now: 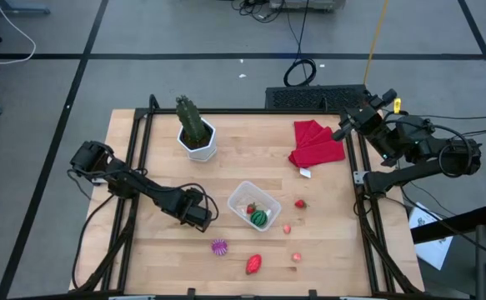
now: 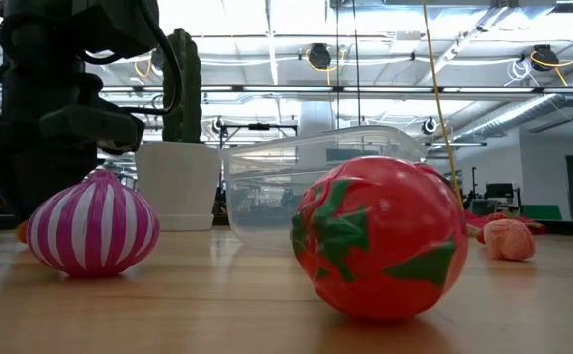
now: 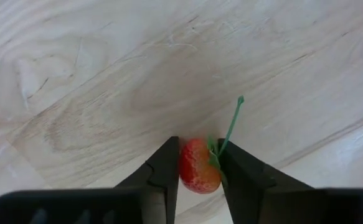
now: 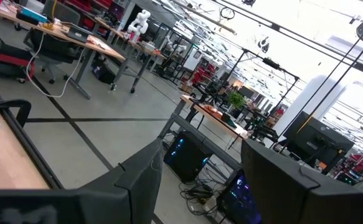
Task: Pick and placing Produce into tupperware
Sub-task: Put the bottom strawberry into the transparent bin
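Note:
The clear tupperware (image 1: 244,197) stands mid-table and holds the green striped melon (image 1: 261,217) and a red berry (image 1: 251,207). My left gripper (image 1: 199,217) is just to its left, low over the table, shut on a small red-orange berry (image 3: 198,167). On the wood nearer the front edge lie the purple ridged piece (image 1: 219,247), a red piece (image 1: 253,264) and pink berries (image 1: 297,257) (image 1: 287,228). Another red berry (image 1: 300,203) lies right of the tupperware. My right gripper (image 1: 341,133) waits open at the far right edge, touching nothing. My left gripper pinches the small red-orange berry (image 3: 193,177) by its sides between the two fingers (image 3: 166,168), coming from above and pointing down. The green leafy top (image 3: 213,152) and thin stem (image 3: 232,121) stick out beside one finger. Whether the berry touches the table I cannot tell.
A green cactus in a white pot (image 1: 197,142) stands at the far middle-left. A red cloth (image 1: 316,142) lies far right, beside my right gripper. The low view shows the purple piece (image 2: 91,231) and red piece (image 2: 379,236) close by, with the tupperware (image 2: 296,187) behind them.

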Tool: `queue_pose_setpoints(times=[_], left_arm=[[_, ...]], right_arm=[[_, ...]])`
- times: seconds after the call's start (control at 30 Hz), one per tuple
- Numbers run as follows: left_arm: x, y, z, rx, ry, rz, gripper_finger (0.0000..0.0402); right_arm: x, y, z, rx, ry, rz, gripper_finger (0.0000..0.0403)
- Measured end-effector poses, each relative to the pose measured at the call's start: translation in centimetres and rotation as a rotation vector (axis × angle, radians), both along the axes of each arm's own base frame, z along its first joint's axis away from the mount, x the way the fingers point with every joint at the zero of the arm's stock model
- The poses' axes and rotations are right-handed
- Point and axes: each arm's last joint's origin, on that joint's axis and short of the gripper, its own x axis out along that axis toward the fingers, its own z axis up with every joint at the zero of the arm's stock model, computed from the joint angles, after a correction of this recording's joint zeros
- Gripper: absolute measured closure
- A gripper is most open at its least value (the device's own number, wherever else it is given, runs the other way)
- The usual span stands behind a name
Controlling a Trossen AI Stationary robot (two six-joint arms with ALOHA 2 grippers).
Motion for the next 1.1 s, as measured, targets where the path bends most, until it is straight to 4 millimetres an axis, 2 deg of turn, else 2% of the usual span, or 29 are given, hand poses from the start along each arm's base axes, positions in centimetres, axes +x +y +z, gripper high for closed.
queue_pose_setpoints(times=[0.13, 0.63, 1.1], left_arm=[[-0.3, 0.1, 0.7, -0.021, -0.015, 0.006, 0.0302], [-1.3, 2.0, 6.2, -0.088, -0.242, 0.095, 0.0301], [0.0, 3.0, 6.7, -0.131, -0.351, 0.108, 0.0283]], right_arm=[[0.0, 0.0, 0.0, 0.000, 0.000, 0.000, 0.0193], [0.0, 0.0, 0.0, 0.000, 0.000, 0.000, 0.0193], [0.0, 0.0, 0.0, 0.001, -0.001, 0.000, 0.0193]])
